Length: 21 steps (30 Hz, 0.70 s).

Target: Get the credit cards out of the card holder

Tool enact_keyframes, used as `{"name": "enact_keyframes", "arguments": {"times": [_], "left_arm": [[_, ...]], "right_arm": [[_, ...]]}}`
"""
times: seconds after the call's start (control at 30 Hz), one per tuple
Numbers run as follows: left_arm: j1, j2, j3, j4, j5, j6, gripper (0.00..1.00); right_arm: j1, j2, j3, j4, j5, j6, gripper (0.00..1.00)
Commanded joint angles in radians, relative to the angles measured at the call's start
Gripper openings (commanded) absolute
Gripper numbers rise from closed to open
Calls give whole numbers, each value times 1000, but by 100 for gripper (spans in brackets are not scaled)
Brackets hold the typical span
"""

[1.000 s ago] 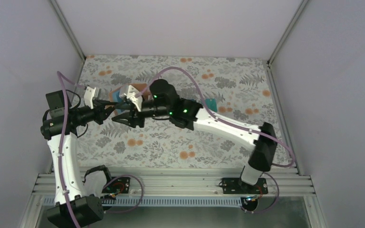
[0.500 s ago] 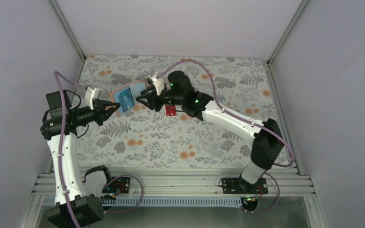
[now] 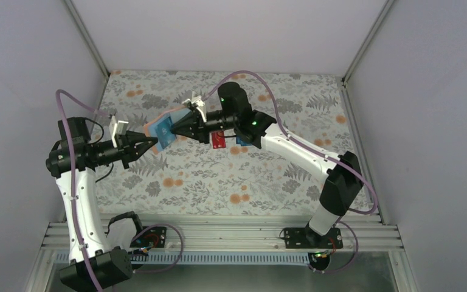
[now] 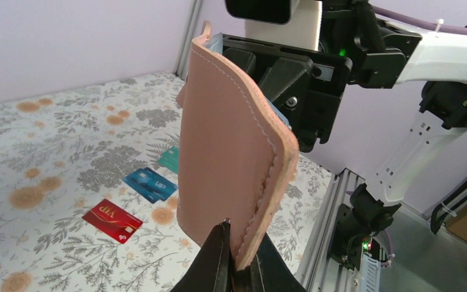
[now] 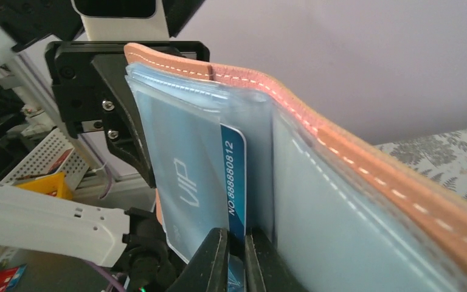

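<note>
**Both of my fingers on the open card holder, held in the air**

My left fingers (image 4: 213, 271) are pressed together on the bottom edge of the card holder (image 4: 231, 152), pinching the tan leather so that it stands upright above the far left part of the tabletop (image 3: 207, 176). The holder touches nothing below it. Its leather back faces my left wrist and its light blue inside faces my right arm.

My right fingers (image 5: 210, 261) are closed almost flat against each other. Between them sits the lower edge of a numbered blue card (image 5: 233, 176), which stands in a pocket of the holder. I am pinching that card from the holder's open side. Just left of it in my right wrist view, a pale VIP card (image 5: 182, 182) lies behind a clear sleeve (image 5: 158, 128), tucked inside the holder.

Four cards lie flat on the tabletop, to the right of the holder and below my right arm. The red card (image 4: 112, 220) is nearest, two overlapping loose blue cards are just beyond it, and the teal card (image 4: 170, 159) is farther again, partly hidden behind the leather. They are close together, and I cannot tell whether the blue and teal ones touch.
</note>
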Motion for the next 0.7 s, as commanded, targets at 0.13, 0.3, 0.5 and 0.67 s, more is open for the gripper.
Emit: {"name": "enact_keyframes", "arguments": {"times": [0.13, 0.3, 0.5, 0.67], "left_arm": [[-1, -5, 15, -32, 102, 72, 2], [-1, -10, 0, 20, 88, 16, 4], [-1, -8, -6, 22, 89, 9, 13], [-2, -9, 1, 8, 92, 20, 3]], "right_arm": [[3, -54, 3, -1, -188, -91, 4], [-7, -103, -31, -24, -173, -138, 4], [-28, -118, -48, -21, -174, -122, 4], [-28, -124, -42, -32, -155, -122, 4]]}}
